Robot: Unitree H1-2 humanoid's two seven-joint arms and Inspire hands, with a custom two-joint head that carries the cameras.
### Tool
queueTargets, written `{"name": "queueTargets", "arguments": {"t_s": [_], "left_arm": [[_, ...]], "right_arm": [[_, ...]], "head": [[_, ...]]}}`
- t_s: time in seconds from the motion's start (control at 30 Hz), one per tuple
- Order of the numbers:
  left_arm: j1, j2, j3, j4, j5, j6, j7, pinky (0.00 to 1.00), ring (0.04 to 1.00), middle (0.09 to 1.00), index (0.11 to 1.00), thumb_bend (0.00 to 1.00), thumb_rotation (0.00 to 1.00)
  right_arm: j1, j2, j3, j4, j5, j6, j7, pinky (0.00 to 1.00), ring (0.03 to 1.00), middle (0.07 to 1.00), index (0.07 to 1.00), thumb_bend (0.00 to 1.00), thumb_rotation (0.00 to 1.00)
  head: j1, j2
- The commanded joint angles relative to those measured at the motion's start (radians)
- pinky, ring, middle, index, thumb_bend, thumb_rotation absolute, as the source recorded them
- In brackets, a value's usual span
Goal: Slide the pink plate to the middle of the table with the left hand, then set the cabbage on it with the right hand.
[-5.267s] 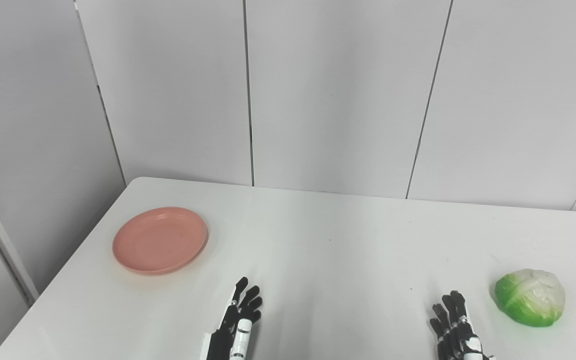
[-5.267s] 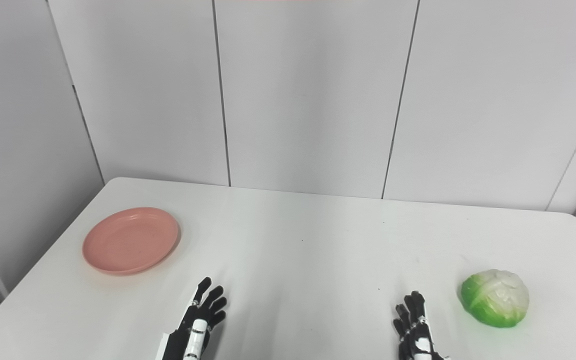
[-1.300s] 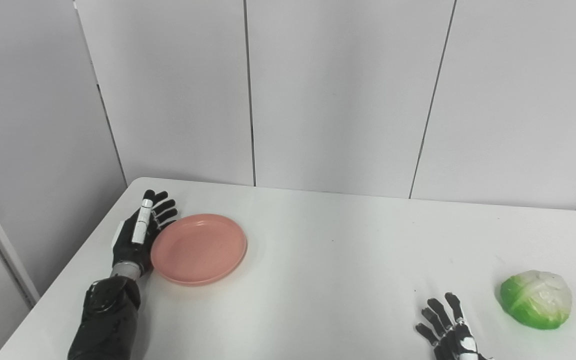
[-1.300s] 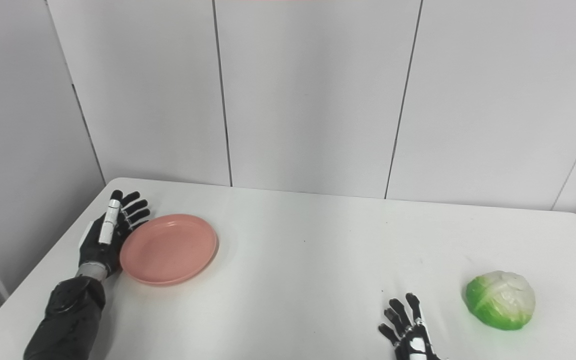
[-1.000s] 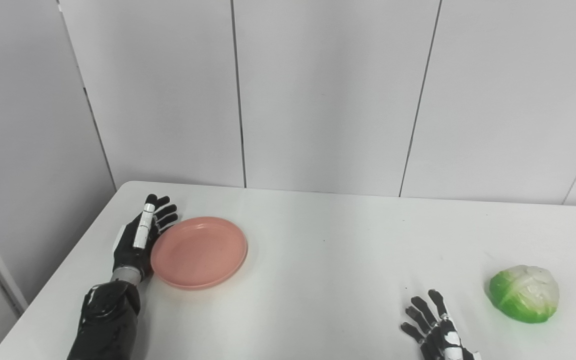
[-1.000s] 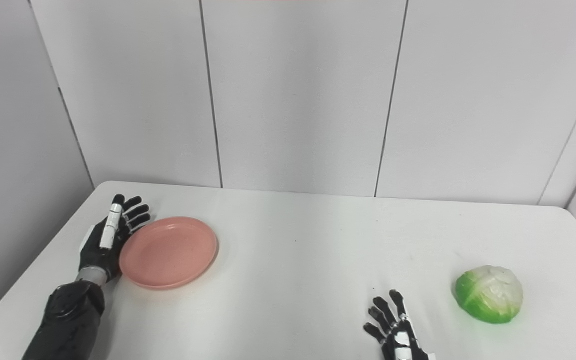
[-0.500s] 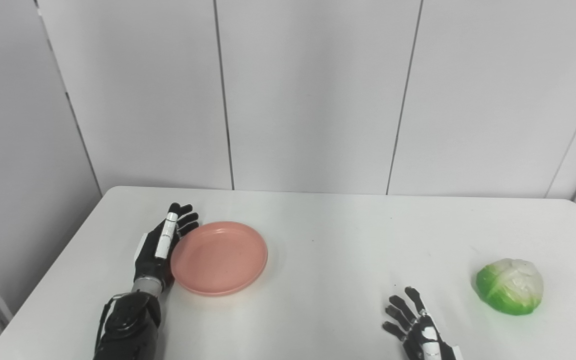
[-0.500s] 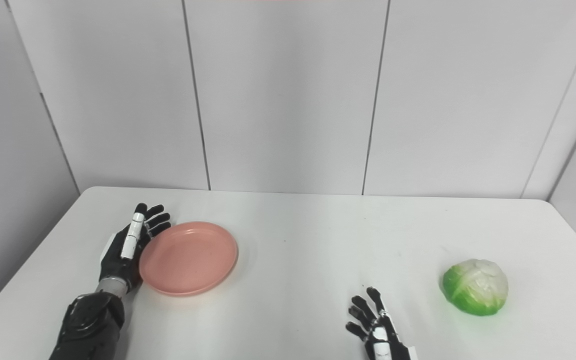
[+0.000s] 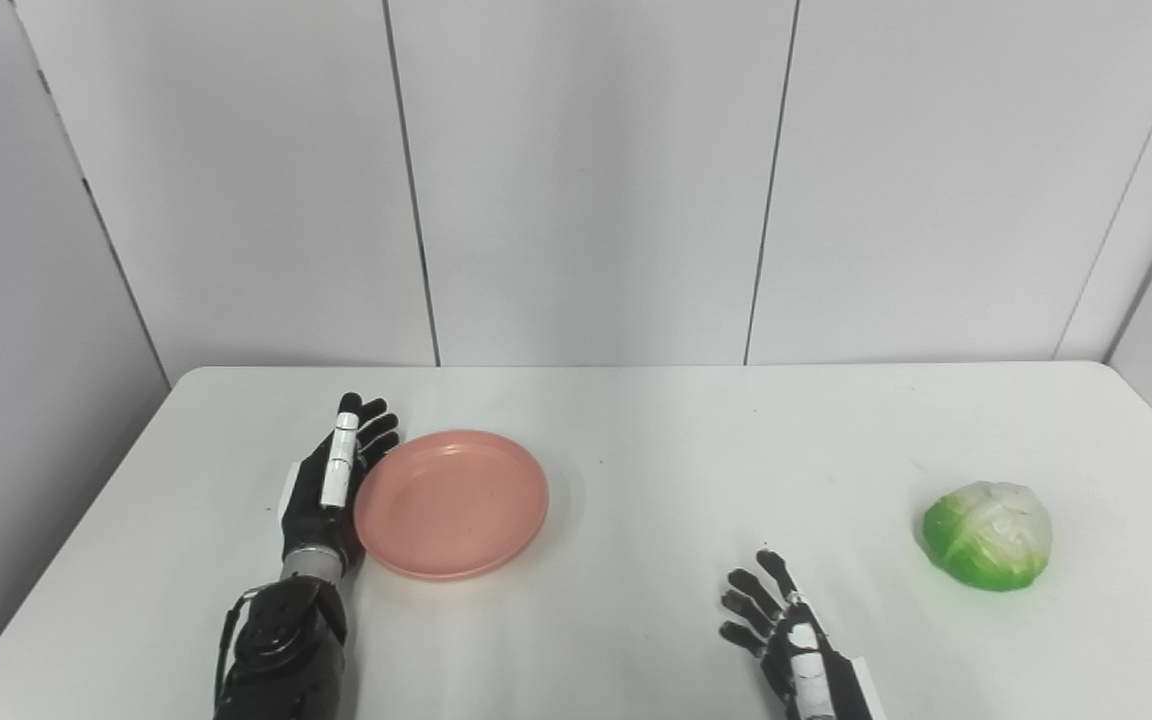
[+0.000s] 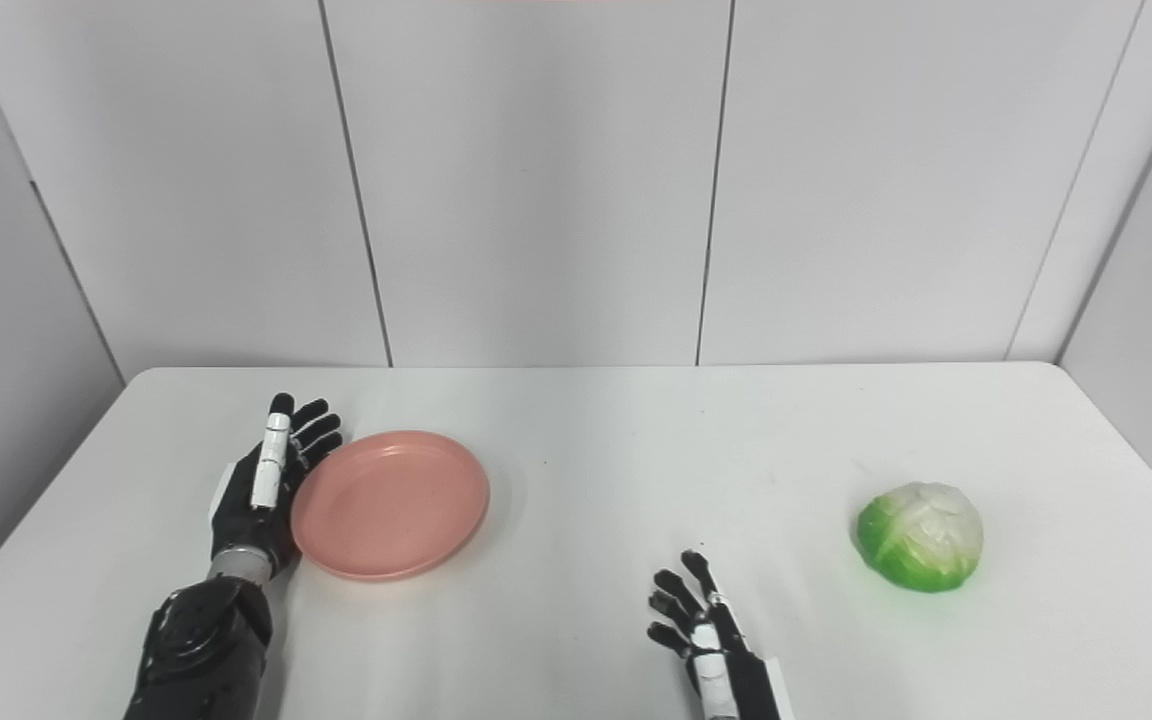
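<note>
**Left hand flat against the plate's edge, cabbage alone at the right**

The pink plate [image 9: 451, 504] lies flat on the white desk [image 9: 636, 440], left of the desk's middle, with its hollow facing up and nothing in it; the left hand [image 9: 328, 490] lies on the desk along the plate's left rim, palm side turned toward the plate and touching or all but touching the rim; its fingers [image 9: 341, 455] are stretched out straight toward the far wall and held loosely together, curled round nothing; the dark forearm runs back from the wrist to the bottom edge of the picture.

The cabbage [image 9: 987, 535], green at the base and pale white on top, sits on the desk's right side, near the right edge and well apart from the plate; nothing touches it.

The right hand [image 10: 701, 620] is low in the picture, near the front edge of the desk, between the plate and the cabbage though clear of both; its fingers [image 10: 676, 600] are spread apart and point up and to the left; it holds nothing; whether it rests on the desk or hangs a little above it cannot be told.

Behind the desk stands a wall of plain grey panels [image 9: 586, 180] with dark vertical seams.
</note>
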Motion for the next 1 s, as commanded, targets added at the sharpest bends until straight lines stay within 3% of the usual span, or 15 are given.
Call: {"name": "queueTargets", "arguments": {"t_s": [0.0,0.43,0.73,0.8,0.83,0.97], "left_arm": [[-0.03,-0.01,-0.009,-0.05,0.017,-0.004,0.019,0.9,0.839,0.804,0.737,0.78,0.87],[0.03,-0.074,-0.074,-0.162,0.102,0.022,0.062,0.84,0.807,0.822,0.743,0.69,0.88],[0.086,-0.13,-0.078,-0.237,0.106,0.032,0.073,0.91,0.831,0.836,0.751,0.57,0.9],[0.094,-0.151,-0.066,-0.245,0.077,0.042,0.068,0.91,0.83,0.835,0.753,0.58,0.89],[0.096,-0.156,-0.059,-0.247,0.063,0.046,0.064,0.92,0.832,0.842,0.762,0.63,0.88],[0.098,-0.153,-0.055,-0.244,0.056,0.023,0.053,0.91,0.828,0.844,0.757,0.7,0.89]], "right_arm": [[0.077,0.047,0.017,-0.022,-0.012,0.02,-0.011,0.81,0.83,0.854,0.925,0.81,1.0],[0.06,0.069,0.07,-0.026,-0.046,0.044,-0.054,0.82,0.864,0.883,0.949,0.78,1.0],[0.049,0.077,0.09,-0.008,-0.071,0.04,-0.07,0.85,0.886,0.899,0.962,0.73,1.0],[0.048,0.083,0.096,0.001,-0.088,0.034,-0.078,0.84,0.882,0.9,0.964,0.71,1.0],[0.048,0.086,0.099,0.006,-0.096,0.031,-0.082,0.83,0.878,0.899,0.965,0.7,1.0],[0.046,0.1,0.113,0.023,-0.131,0.03,-0.098,0.82,0.877,0.905,0.977,0.65,1.0]], "head": [[-0.002,0.001],[-0.09,0.014],[-0.135,0.009],[-0.16,-0.005],[-0.164,-0.006],[-0.206,-0.013]]}}
